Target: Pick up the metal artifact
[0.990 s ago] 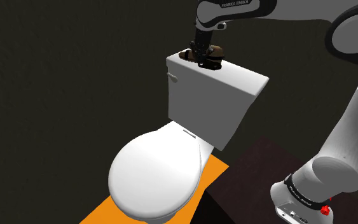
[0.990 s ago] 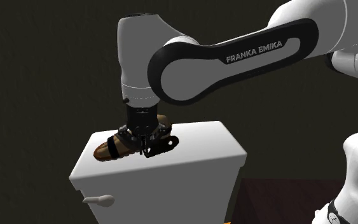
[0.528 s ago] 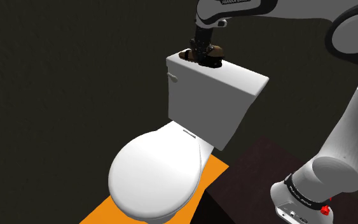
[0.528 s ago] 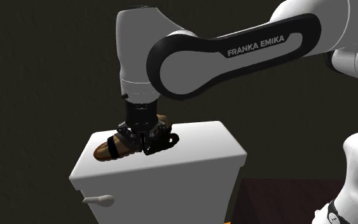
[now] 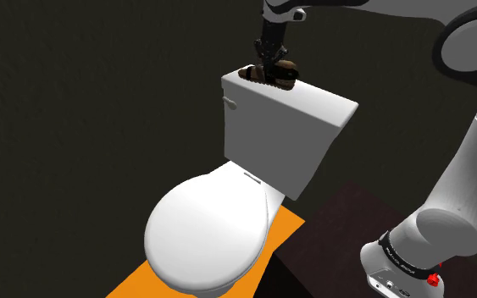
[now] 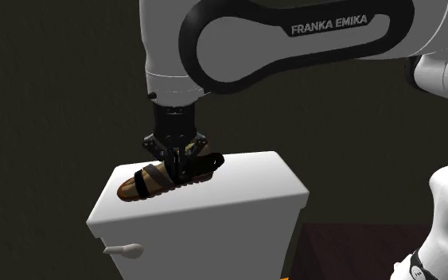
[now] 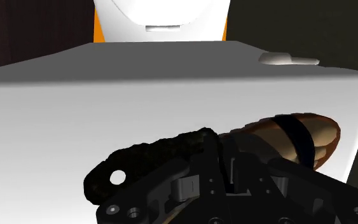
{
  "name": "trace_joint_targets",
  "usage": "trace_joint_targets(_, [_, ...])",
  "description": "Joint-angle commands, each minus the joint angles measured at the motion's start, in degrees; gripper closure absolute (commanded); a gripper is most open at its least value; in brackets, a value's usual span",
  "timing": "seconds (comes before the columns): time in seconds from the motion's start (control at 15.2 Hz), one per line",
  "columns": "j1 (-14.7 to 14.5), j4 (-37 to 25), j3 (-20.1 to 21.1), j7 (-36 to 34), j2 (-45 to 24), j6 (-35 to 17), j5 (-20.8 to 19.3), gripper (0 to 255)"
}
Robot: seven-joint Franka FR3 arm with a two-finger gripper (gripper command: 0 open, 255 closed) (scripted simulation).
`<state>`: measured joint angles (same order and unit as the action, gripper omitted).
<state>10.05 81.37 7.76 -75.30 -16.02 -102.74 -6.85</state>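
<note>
One brown ribbed artifact (image 6: 152, 183), black band, clasped by claw (image 6: 184, 165)

We see dim, murky walls (image 5: 75, 85) in both exterior views, while the white toilet tank (image 5: 279, 127) and seat lid (image 5: 207, 229) are softly lit from above. In the wrist view the tank's far top shades grey, the brown artifact (image 7: 298, 137) carries a soft sheen, and the gripper (image 7: 225, 167) reads flat black. Edges are crisp throughout.

I see the artifact (image 6: 152, 182) as a brown, sandal-shaped piece with black straps, roughly level over the toilet tank lid (image 6: 246, 187), clasped mid-length by the hand (image 6: 184, 169); contact with the lid is unclear.
</note>
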Motion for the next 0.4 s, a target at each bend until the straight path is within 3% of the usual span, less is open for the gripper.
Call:
trace_joint_targets(0.0, [0.0,-1.8,0.0,0.2,-0.1,1.6,0.0,255])
trace_joint_targets(0.33, [-0.1,-4.9,0.0,0.4,-0.6,4.3,0.0,255])
